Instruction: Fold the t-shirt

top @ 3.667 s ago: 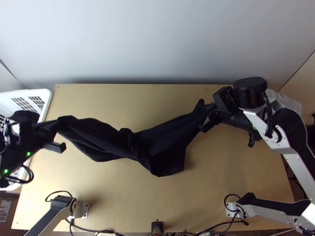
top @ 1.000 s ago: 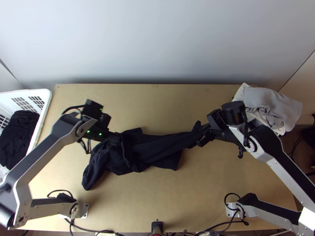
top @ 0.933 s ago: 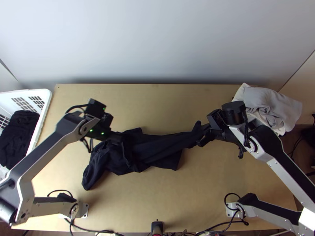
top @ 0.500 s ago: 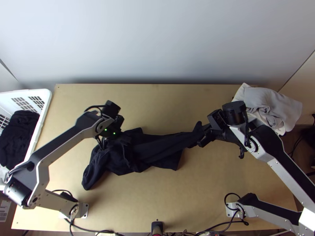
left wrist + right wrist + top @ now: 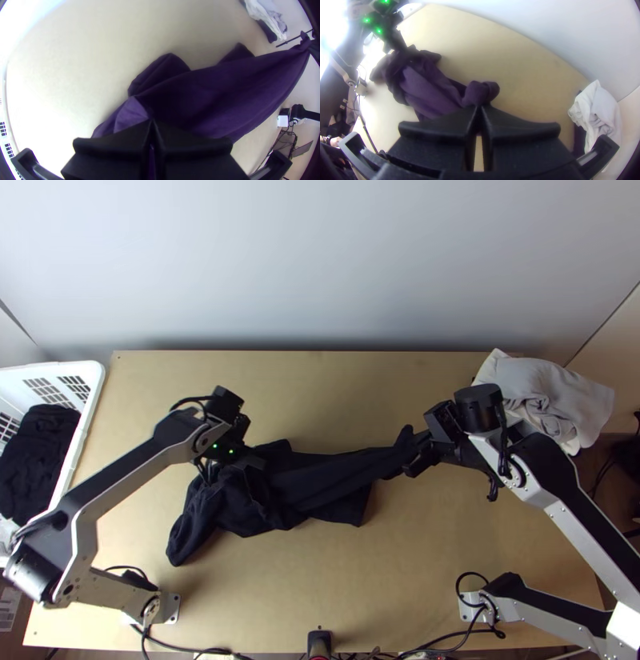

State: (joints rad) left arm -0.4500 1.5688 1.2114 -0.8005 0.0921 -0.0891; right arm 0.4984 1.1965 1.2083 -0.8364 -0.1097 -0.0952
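Top view (12 o'clock toward the wall): The shirt (image 5: 320,480) lies across the middle of the table (image 5: 336,580), bunched and unfolded at its 9 o'clock side and drawn into a narrow span toward 3 o'clock. A loose lobe extends to 8 o'clock. The left gripper (image 5: 258,463) is at the bunched part, at 11 o'clock from its centre. The right gripper (image 5: 414,454) is at the 3 o'clock end; a short end of fabric projects beside it. The basket (image 5: 96,390) stands between 9 and 10 o'clock with dark cloth (image 5: 38,456) inside. Pale cloth (image 5: 540,392) is heaped between 2 and 3 o'clock.

Left wrist view: The fingertips of the left gripper (image 5: 152,122) meet, clamped on a fold of the shirt. The shirt spans from there to the right gripper, creased lengthwise.

Right wrist view: The fingertips of the right gripper (image 5: 479,108) are closed on the shirt's gathered 3 o'clock end. A rounded tuft stands just beyond the tips.
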